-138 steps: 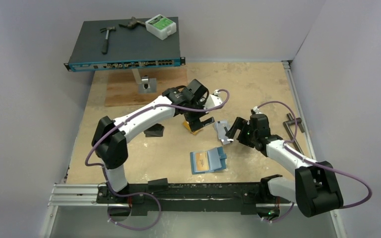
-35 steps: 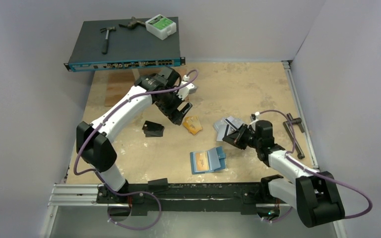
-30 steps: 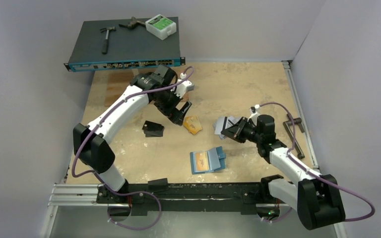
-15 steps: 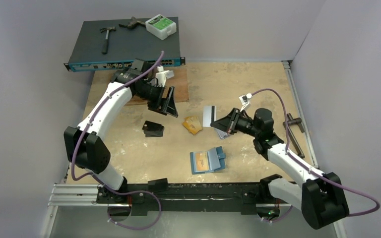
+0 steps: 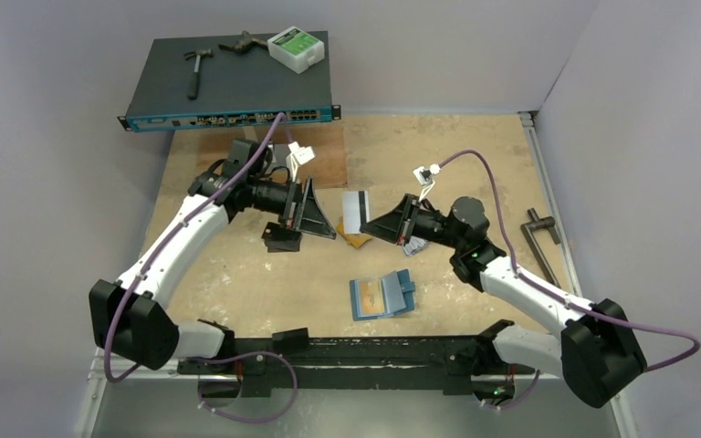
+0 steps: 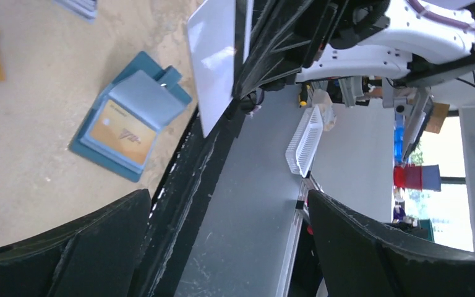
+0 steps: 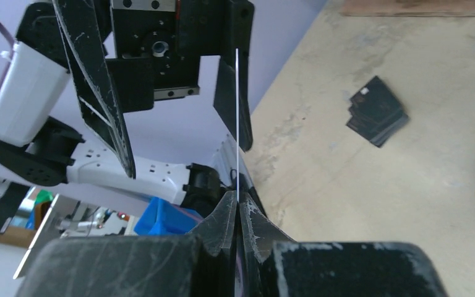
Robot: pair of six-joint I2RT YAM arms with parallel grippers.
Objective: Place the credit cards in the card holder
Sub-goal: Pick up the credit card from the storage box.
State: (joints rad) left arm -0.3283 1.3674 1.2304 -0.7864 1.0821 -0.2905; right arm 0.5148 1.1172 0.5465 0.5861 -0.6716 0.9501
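Observation:
My right gripper (image 5: 374,222) is shut on a silver-white credit card with a dark stripe (image 5: 356,210) and holds it upright above the table. In the right wrist view that card (image 7: 237,124) shows edge-on, pinched at my right gripper's tips (image 7: 237,201). My left gripper (image 5: 321,215) faces it with jaws wide open, and the card (image 6: 213,62) stands just in front of my left gripper (image 6: 229,247). Orange-gold credit cards (image 5: 356,240) lie below it on the table, and more silver ones (image 5: 411,245) lie under the right arm. The teal card holder (image 5: 383,294) lies open with an orange card inside.
A fanned pile of black cards lies under the left gripper. A network switch (image 5: 233,82) with a hammer (image 5: 196,68) and a white box (image 5: 297,47) stands at the back. A wooden board (image 5: 324,155) lies in front of it, and a metal key (image 5: 540,239) at the right.
The right gripper lifted the silver card off the pile and carried it left and up. The left arm drew back to the left and turned its open gripper towards the card.

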